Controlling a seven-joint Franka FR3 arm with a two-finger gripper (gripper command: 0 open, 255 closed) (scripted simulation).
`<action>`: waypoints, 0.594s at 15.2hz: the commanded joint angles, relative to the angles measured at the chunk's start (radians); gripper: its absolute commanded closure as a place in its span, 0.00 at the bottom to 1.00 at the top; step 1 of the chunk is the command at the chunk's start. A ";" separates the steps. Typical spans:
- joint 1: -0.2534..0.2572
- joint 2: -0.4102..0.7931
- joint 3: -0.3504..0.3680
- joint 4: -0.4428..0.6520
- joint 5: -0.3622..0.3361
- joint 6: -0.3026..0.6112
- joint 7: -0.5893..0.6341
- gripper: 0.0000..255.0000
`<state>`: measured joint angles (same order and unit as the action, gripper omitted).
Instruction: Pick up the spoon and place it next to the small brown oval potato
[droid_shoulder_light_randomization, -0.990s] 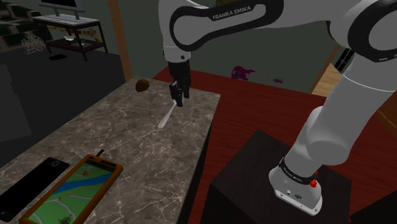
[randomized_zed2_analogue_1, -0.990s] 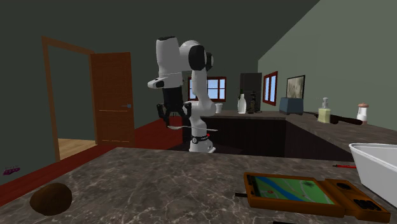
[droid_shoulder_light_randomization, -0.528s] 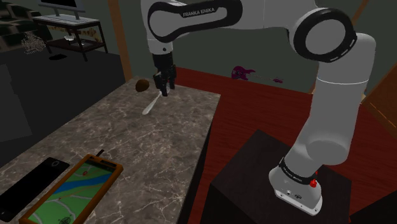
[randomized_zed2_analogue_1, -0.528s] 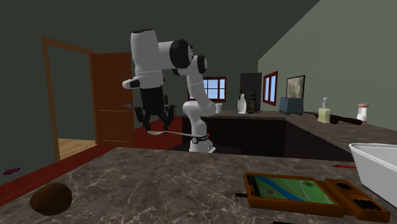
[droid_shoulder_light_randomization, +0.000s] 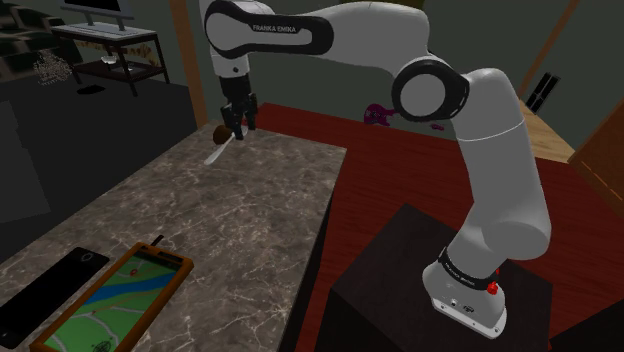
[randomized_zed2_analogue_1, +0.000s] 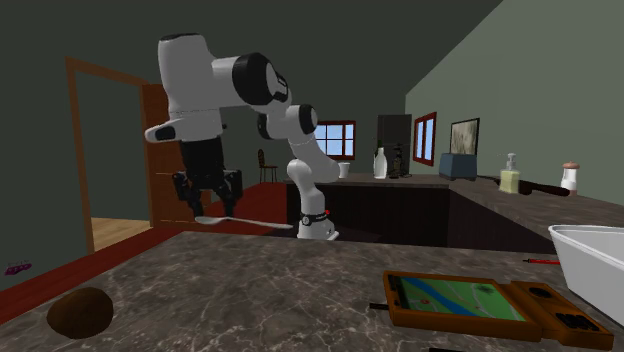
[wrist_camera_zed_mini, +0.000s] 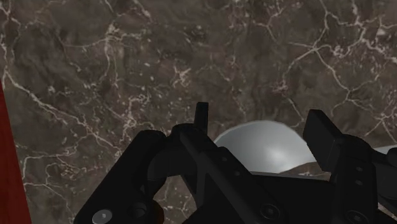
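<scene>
My black gripper (droid_shoulder_light_randomization: 237, 122) hangs over the far end of the marble table (droid_shoulder_light_randomization: 250, 230), shut on a silver spoon (droid_shoulder_light_randomization: 216, 154) that slants down from it above the surface. The brown oval potato (droid_shoulder_light_randomization: 220, 133) lies some way beyond the gripper, partly hidden behind it. In the second exterior view the gripper (randomized_zed2_analogue_1: 207, 200) holds the spoon (randomized_zed2_analogue_1: 243, 219) level, well above the table, and the potato (randomized_zed2_analogue_1: 80, 312) sits near the lower left corner. In the wrist view the spoon's bowl (wrist_camera_zed_mini: 267, 147) shows between the fingers (wrist_camera_zed_mini: 201, 118).
A wooden-framed tablet showing a map (droid_shoulder_light_randomization: 112, 295) and a black phone (droid_shoulder_light_randomization: 45, 292) lie at the table's near end. A white basin (randomized_zed2_analogue_1: 595, 262) stands at the second exterior view's right. The table's edge (droid_shoulder_light_randomization: 322, 230) drops to red floor beside the stand (droid_shoulder_light_randomization: 440, 300).
The arm has swung toward the shoulder view's left with the spoon, from the table's middle edge toward the potato. The spoon stays clasped.
</scene>
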<state>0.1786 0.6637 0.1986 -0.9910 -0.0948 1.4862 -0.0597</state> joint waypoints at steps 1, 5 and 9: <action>-0.001 0.016 -0.002 0.003 -0.002 0.013 -0.003 1.00; -0.008 0.005 -0.002 -0.069 -0.001 0.074 -0.002 1.00; -0.012 0.002 -0.002 -0.128 -0.001 0.130 -0.001 1.00</action>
<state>0.1673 0.6683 0.1962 -1.1009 -0.0962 1.6001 -0.0621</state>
